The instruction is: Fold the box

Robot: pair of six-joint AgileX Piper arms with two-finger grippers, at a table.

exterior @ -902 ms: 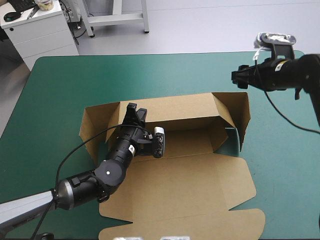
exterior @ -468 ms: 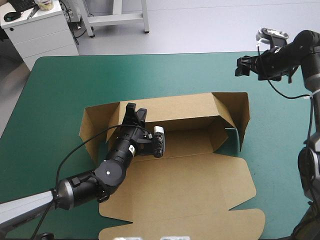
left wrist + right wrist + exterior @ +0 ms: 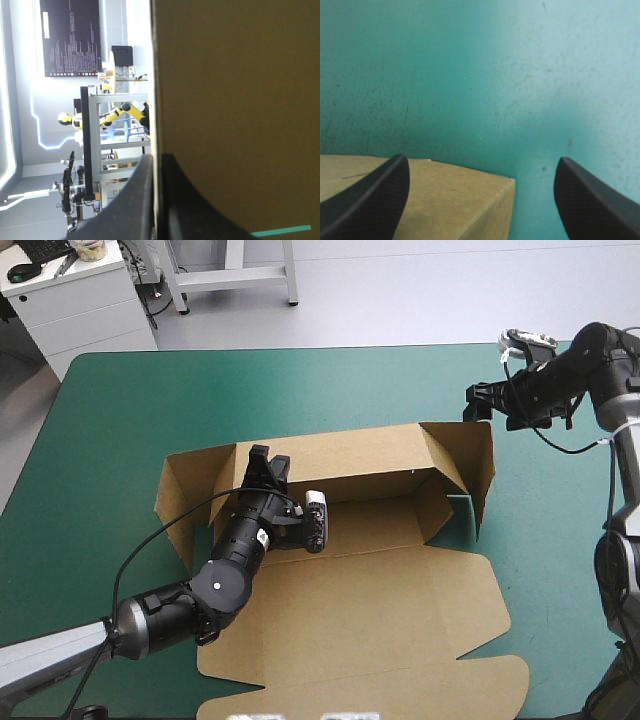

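High view: left end effector (image 3: 262,456) clamps box (image 3: 380,590) wall; right end effector (image 3: 477,403), apart, above box corner.

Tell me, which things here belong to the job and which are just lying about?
Job:
box, walls partly raised, lid flat
left gripper, shut on its far wall
right gripper, open, by its far right corner

Lying about:
cover, teal-green, just the surface under the box

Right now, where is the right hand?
In the high view the right hand hovers open near the teal-green table's far right, beyond the raised right corner of the brown cardboard box.
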